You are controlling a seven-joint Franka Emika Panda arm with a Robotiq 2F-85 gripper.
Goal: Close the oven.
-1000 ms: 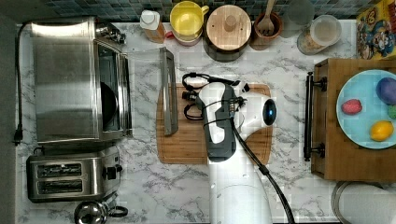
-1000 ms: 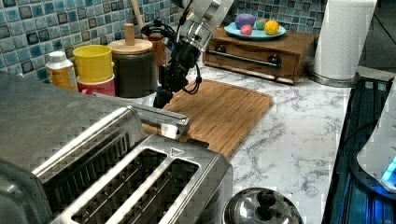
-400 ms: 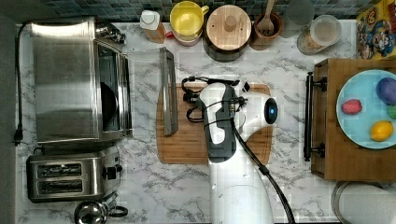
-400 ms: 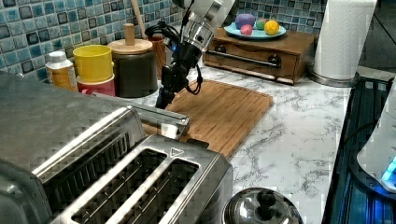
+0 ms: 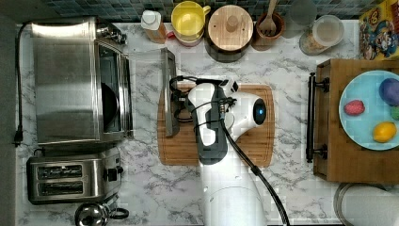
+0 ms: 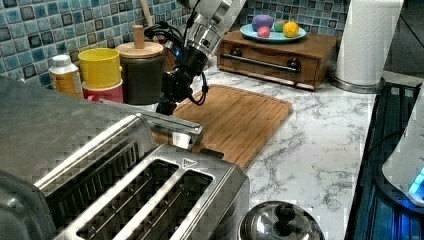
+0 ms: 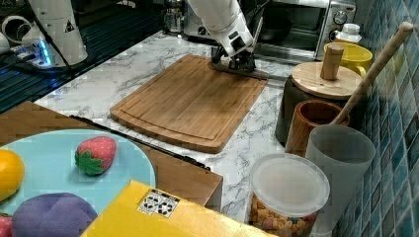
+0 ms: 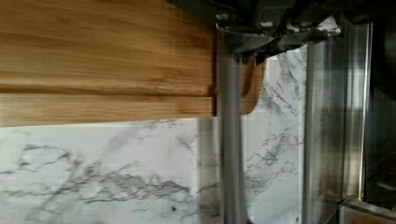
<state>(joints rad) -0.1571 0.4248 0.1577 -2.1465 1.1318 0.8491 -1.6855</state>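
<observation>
The oven [image 5: 77, 80] is the large steel box at the top view's left, and its dark inside [image 5: 109, 101] shows. Its glass door [image 5: 148, 94] lies folded down flat, with the bar handle [image 5: 169, 94] over the left edge of the wooden cutting board [image 5: 254, 146]. My gripper [image 5: 181, 101] points down right at the handle, about midway along the bar, touching it or nearly so. In the wrist view the handle [image 8: 231, 154] runs straight out from under my gripper [image 8: 247, 44]. The left view has my gripper [image 6: 167, 102] just behind the handle [image 6: 172, 125].
A two-slot toaster [image 5: 70, 179] and a kettle lid [image 5: 91, 214] stand in front of the oven. A bottle [image 5: 153, 21], a yellow cup [image 5: 188, 21], a lidded canister [image 5: 230, 26] and a utensil holder [image 5: 269, 28] line the back wall. A wooden box with a plate of fruit [image 5: 371, 108] stands at the top view's right.
My gripper has slid a little toward the oven and to the handle. The door has stayed flat.
</observation>
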